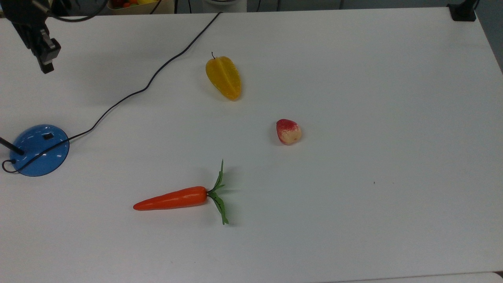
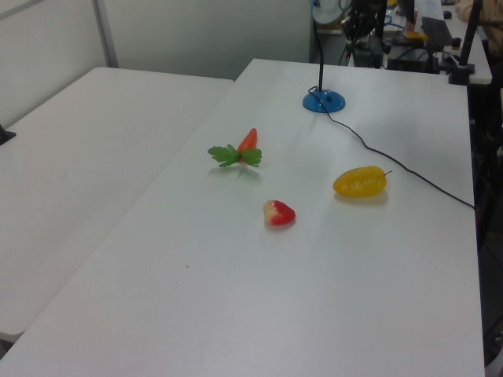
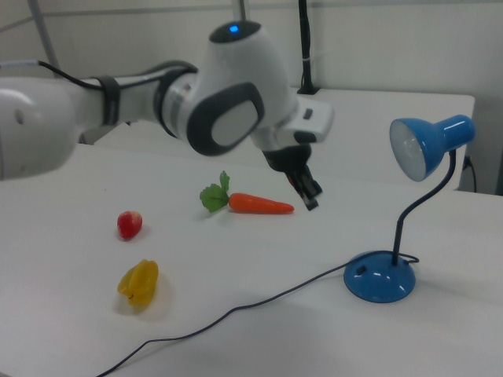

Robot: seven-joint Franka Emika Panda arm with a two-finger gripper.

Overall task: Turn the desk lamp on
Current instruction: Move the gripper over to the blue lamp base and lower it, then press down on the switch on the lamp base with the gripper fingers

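Note:
The desk lamp stands on the white table, its glossy blue base at the top view's left edge. A small dark switch sits on the base's far side, and a black cord runs off to the table's back. In the right view the base carries a thin curved stem up to a blue shade. My gripper hangs above the table, behind the base in the top view and apart from it. It sits left of the lamp in the right view, shut with nothing held.
On the table lie a yellow star fruit, a small red-and-cream fruit and an orange carrot with green leaves. The lamp base sits near the left view's far end, before cluttered equipment. A black clamp grips the back right corner.

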